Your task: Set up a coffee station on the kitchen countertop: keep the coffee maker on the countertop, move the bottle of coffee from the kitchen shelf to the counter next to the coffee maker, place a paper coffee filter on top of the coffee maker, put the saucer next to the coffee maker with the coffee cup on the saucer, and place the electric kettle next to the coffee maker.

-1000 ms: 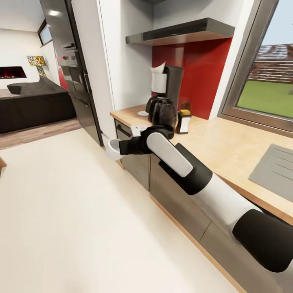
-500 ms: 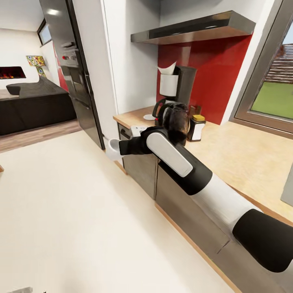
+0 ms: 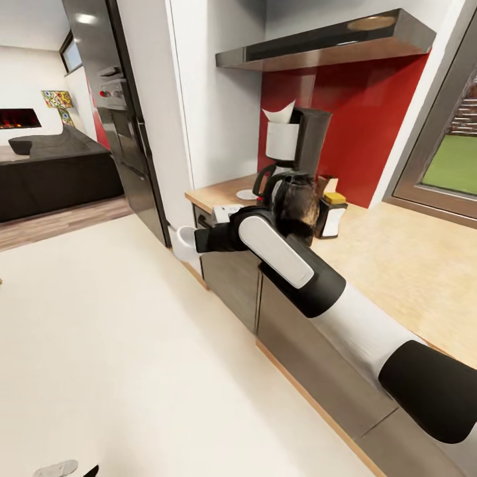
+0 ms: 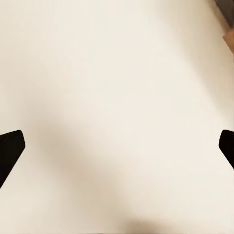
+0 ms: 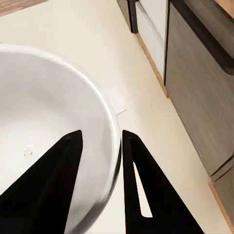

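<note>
White cup in our grip is what stands out in the head view: our right gripper (image 3: 192, 240) holds the coffee cup (image 3: 183, 243) out over the pale floor (image 3: 119, 344), just short of the end of the countertop (image 3: 391, 258) and level with the grey cabinet fronts (image 3: 232, 278). On the countertop's far end the coffee maker (image 3: 298, 156) stands against the red backsplash (image 3: 358, 132), with the paper coffee filter (image 3: 279, 114) poking up from its basket. We see the electric kettle (image 3: 297, 202) just in front of it, partly hidden by our forearm, and the bottle of coffee (image 3: 331, 213) just beside the kettle on the window side. The saucer (image 3: 246, 195) lies bare on the wood at the machine's other side, near the wall. The kitchen shelf (image 3: 331, 41) hangs above them all. A tall dark fridge (image 3: 126, 119) stands beyond the counter's end.

From the left wrist camera we look at plain cream floor, with the two dark fingertips (image 4: 10, 151) of our left gripper (image 4: 117, 151) at opposite edges, spread wide and holding nothing.

From the right wrist camera the cup's white rim (image 5: 114, 141) runs between our two black fingers (image 5: 141, 185), one inside the bowl and one outside, pinching the wall. Below it lie the floor and the cabinet fronts.
</note>
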{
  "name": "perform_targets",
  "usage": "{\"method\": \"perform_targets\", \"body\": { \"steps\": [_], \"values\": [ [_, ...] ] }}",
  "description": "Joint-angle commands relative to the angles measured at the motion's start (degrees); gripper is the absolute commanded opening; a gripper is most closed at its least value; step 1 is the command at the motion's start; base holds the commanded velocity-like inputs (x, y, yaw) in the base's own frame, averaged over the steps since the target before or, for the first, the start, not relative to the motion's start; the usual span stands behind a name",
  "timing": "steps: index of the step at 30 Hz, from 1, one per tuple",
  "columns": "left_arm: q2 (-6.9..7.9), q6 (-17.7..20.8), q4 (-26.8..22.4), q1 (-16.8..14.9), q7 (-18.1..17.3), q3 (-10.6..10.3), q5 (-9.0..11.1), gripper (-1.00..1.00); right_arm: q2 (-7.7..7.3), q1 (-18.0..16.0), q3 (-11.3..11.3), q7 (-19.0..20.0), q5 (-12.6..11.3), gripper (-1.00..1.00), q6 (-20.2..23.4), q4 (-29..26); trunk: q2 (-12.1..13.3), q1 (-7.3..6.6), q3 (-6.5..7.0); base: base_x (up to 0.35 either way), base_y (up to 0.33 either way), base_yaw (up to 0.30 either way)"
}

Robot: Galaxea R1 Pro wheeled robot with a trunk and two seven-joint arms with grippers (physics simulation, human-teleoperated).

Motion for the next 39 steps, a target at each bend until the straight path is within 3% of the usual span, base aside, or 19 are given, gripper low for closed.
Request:
{"method": "perform_targets", "body": {
  "steps": [1, 11, 39],
  "values": [
    [0.06, -0.26, 0.2, -0.03, -0.31, 0.08, 0.4, 1.0, 0.02, -0.05, 0.04, -0.56, -0.46, -1.0, 0.1, -0.03, -0.03, 0.01, -0.05, 0.193, 0.177, 0.0],
    [0.75, -1.2, 2.47, -0.02, -0.32, 0.25, 0.39, 1.0, 0.01, 0.26, 0.06, -0.53, -0.46, -1.0, 0.07, -0.01, -0.03, 0.01, -0.05, 0.237, 0.229, 0.0],
    [0.78, -1.32, 2.66, -0.02, -0.24, 0.25, 0.38, 1.0, 0.01, 1.08, 0.06, -0.47, -0.31, -1.0, 0.07, -0.01, -0.03, 0.01, -0.05, 0.255, 0.243, 0.0]
  ]
}}
